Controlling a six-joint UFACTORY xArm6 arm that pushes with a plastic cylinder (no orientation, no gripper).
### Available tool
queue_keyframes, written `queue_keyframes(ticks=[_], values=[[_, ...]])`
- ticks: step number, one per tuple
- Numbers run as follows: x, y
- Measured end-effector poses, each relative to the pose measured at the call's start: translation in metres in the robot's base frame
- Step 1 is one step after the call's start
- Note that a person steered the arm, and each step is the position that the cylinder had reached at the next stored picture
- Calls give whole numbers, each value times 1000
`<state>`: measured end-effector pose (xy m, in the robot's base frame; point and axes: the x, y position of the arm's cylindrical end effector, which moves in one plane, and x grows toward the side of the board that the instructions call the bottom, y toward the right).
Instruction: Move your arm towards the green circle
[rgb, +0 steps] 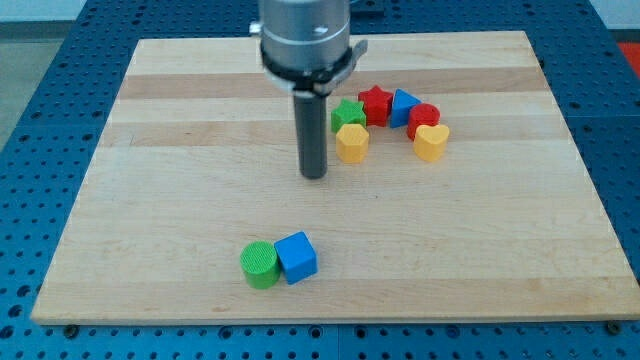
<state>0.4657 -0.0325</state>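
The green circle (260, 264) lay near the view's bottom of the wooden board (150, 200), touching a blue cube (296, 257) on its right. My tip (314, 175), holding nothing, stood low, well beyond them, just left of a yellow block (351, 143) and green star (347, 114). Red star (375, 103), blue triangle (403, 103), red block (423, 117) and yellow heart (431, 142) clustered rightward.

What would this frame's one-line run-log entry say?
my tip: left of yellow hexagon, touching nothing | green circle: near bottom edge, against blue cube | tip low, well beyond target | approach pending
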Motion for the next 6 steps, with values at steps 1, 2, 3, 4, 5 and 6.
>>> queue_keyframes(ticks=[1,2,3,4,5,6], values=[[26,-22],[26,-58],[33,-90],[62,-98],[93,-98],[116,-98]])
